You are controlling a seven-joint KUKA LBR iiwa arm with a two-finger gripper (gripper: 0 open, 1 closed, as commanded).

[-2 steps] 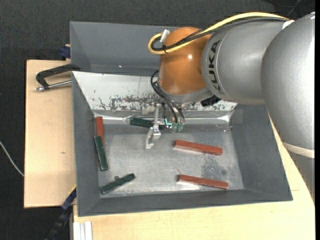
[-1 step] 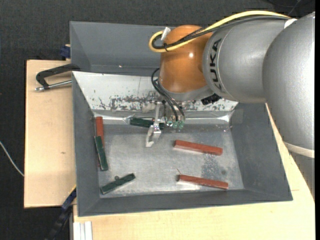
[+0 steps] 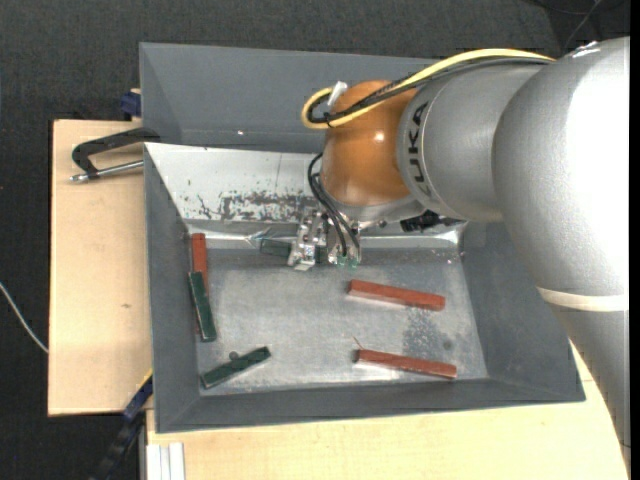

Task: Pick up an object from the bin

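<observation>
My gripper hangs low at the back of the bin floor, close to the rear wall and under the orange cover. A short dark green piece lies just to its left against the rear wall, touching or nearly touching it. A red bar lies flat on the floor a little to the right and in front of the gripper. Nothing shows between the gripper's parts.
A second red bar lies near the front right. Along the left wall lie a short red piece and a dark green bar. Another green bar lies at the front left. The arm covers the bin's right rear.
</observation>
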